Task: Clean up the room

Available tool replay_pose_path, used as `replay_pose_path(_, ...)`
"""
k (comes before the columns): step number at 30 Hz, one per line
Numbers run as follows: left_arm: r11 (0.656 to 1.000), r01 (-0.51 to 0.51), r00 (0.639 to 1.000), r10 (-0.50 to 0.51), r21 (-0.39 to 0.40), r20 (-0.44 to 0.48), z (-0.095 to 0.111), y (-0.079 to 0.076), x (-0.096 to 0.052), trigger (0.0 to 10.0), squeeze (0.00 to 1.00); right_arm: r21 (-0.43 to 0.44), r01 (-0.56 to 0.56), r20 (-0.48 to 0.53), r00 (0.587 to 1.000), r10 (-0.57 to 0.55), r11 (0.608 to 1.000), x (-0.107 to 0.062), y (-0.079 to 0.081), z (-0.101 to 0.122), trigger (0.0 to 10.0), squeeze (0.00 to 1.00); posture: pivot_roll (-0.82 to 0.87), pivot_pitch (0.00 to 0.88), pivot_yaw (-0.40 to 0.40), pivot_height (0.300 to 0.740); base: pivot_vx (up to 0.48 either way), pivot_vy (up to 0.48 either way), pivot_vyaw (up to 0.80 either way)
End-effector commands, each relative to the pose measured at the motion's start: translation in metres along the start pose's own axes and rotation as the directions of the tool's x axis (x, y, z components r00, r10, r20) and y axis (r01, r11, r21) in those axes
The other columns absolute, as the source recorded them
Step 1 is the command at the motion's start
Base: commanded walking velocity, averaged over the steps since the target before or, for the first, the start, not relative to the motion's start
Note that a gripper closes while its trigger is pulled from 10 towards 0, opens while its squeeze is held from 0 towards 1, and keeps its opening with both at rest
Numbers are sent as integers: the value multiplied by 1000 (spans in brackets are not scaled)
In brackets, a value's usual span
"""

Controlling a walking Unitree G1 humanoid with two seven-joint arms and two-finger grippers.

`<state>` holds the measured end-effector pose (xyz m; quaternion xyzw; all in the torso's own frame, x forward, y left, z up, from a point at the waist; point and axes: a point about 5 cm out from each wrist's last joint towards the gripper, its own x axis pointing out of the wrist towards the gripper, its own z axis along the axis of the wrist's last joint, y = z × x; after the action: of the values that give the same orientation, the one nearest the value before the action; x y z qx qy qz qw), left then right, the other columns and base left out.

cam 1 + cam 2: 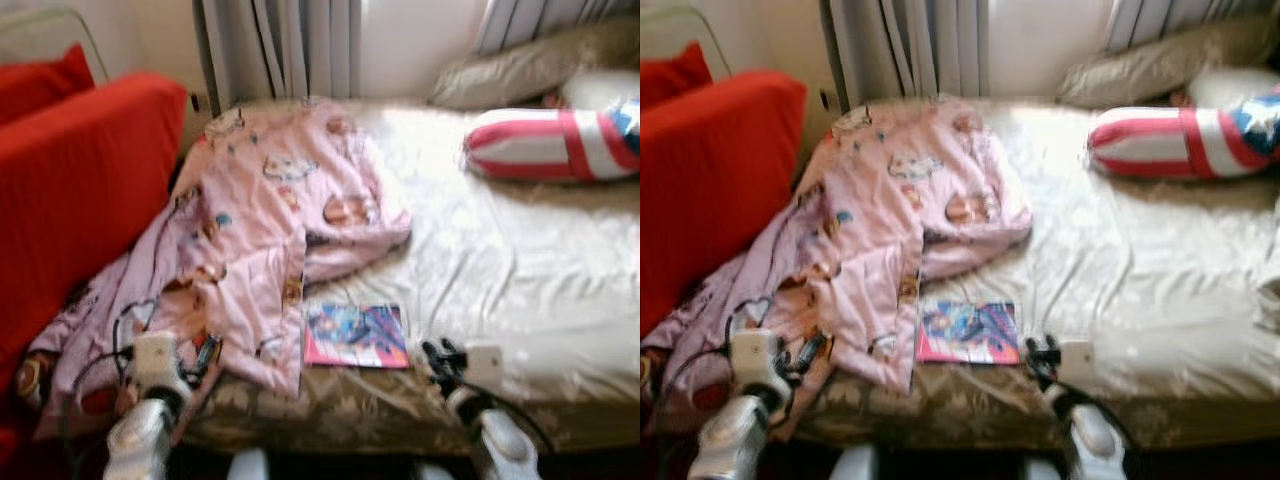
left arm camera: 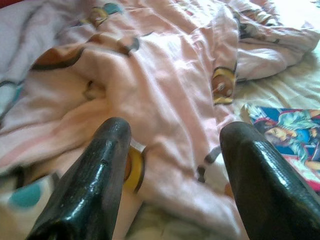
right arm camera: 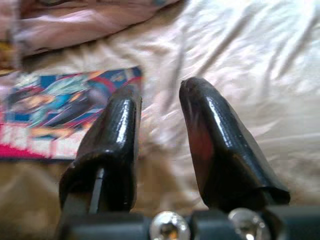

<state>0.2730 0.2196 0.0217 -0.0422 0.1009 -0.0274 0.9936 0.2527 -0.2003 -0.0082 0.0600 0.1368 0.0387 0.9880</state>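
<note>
Daylight from a curtained window (image 1: 300, 45) falls on a bed (image 1: 520, 260) covered in a pale, shiny sheet. Along the bed's left edge stands a red sofa (image 1: 80, 190). A pink blanket (image 1: 260, 230) printed with small cartoon figures lies crumpled over the left half of the bed, spilling past the left edge toward the sofa. Just beside the blanket's lower hem, close to the bed's front edge, a colourful comic book (image 1: 357, 336) lies flat. Near the far right corner rest a red, white and blue striped cushion (image 1: 555, 143) and, behind it, a beige pillow (image 1: 520, 70).

The left gripper (image 2: 172, 165) hovers over the blanket at the bed's front left, its two black fingers spread wide with nothing between them. The right gripper (image 3: 160, 125) sits over bare sheet at the front edge, just right of the comic book, fingers parted narrowly and empty.
</note>
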Motion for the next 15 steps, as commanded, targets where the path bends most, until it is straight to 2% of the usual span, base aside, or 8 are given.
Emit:
replay_pose_path(1, 1000, -27, 1000, 27, 12, -1, 2, 12, -3, 10000, 0, 12, -35, 19, 999, 34, 999, 6, 12, 4, 10000, 0, 42, 0, 8, 602, 281, 0, 0)
replay_pose_path(9, 999, -24, 1000, 24, 21, 8, 6, 12, -2, 10000, 0, -3, -64, 0, 998, 64, 998, 10, 16, 6, 10000, 0, 57, 0, 5, 602, 278, 0, 0)
replay_pose_path(15, 1000, -11, 1000, 10, 25, 16, 12, 12, 3, 10000, 0, -5, -115, -10, 993, 115, 993, 21, 30, 12, 10000, 0, 81, 0, 13, 602, 0, 0, 0)
